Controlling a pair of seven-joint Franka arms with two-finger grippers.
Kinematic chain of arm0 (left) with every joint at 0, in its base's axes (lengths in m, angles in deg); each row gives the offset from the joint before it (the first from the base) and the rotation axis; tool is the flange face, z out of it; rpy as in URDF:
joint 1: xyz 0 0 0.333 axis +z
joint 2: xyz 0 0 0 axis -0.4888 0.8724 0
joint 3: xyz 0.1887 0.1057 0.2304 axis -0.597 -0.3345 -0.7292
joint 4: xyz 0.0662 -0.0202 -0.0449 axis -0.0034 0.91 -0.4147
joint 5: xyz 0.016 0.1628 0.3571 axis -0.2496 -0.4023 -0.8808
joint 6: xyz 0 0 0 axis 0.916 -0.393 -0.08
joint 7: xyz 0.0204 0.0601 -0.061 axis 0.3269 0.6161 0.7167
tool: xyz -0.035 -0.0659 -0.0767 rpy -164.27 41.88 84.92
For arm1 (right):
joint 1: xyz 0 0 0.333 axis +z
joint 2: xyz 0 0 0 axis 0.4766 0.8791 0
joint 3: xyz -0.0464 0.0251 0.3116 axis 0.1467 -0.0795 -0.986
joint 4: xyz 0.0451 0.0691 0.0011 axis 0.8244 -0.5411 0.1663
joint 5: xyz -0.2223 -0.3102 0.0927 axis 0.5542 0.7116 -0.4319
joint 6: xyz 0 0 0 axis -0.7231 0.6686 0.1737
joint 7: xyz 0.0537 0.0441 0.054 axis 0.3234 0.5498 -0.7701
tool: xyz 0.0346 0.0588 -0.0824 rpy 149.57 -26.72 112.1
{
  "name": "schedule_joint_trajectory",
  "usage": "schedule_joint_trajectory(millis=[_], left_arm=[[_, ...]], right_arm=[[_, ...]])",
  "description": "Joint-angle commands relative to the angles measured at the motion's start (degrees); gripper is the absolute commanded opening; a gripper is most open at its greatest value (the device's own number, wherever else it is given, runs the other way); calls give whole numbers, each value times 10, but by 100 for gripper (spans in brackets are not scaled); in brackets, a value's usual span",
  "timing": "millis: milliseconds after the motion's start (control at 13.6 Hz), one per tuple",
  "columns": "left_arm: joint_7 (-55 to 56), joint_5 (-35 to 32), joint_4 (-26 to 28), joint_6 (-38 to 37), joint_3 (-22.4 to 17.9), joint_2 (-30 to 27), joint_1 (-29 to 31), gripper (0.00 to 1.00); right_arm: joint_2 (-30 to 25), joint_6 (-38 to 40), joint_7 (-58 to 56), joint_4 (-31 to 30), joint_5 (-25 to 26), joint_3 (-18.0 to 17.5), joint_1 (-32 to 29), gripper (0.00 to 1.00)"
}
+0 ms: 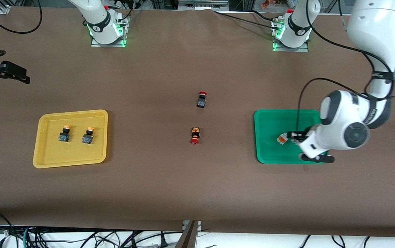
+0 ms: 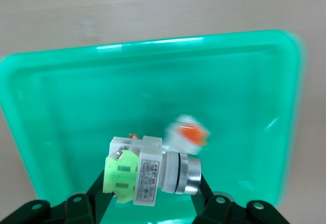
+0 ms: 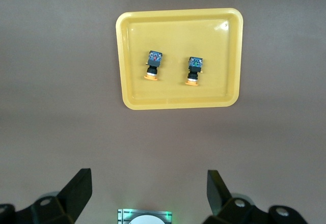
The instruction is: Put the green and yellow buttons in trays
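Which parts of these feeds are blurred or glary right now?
Left wrist view: the held green-faced switch is sharp, the orange-faced switch under it smeared, and glare streaks the green tray rim. Right wrist view: yellow tray crisp. Front view: evenly lit.

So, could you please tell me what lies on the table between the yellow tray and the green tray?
In the front view, two red-capped switches lie between the yellow tray and the green tray: a black one and, nearer the camera, an orange-and-black one.
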Motion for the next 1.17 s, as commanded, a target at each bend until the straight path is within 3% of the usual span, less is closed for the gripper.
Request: schedule_joint_trajectory(millis=[0, 73, 147, 220, 293, 366, 513, 880, 1099], left_arm=[[-69, -10, 37, 48, 13, 24, 32, 2], [-65, -11, 35, 50, 13, 34, 29, 5], [-55, -11, 34, 46, 13, 34, 22, 15], [-49, -11, 35, 43, 13, 35, 21, 33], [-45, -11, 34, 42, 13, 35, 21, 81], [-57, -12, 31, 40, 13, 33, 28, 100], [-64, -11, 11, 8, 16, 16, 24, 100], [-65, -11, -187, -234, 33, -30, 20, 100], [-65, -11, -252, -293, 36, -76, 17, 100]], right_arm=[[-2, -1, 3, 1, 4, -5, -3, 100], [-2, -1, 3, 1, 4, -6, -3, 100], [-2, -1, 3, 1, 2, -6, -3, 100], [-1, -1, 4, 1, 0, -5, -3, 100], [-2, -1, 4, 1, 0, -5, -3, 100], [-2, -1, 5, 1, 0, -5, -3, 100], [-1, -1, 5, 1, -1, -5, -3, 100], [-2, -1, 4, 1, -13, -3, -5, 100], [-1, -2, 4, 1, -13, -3, -5, 100]])
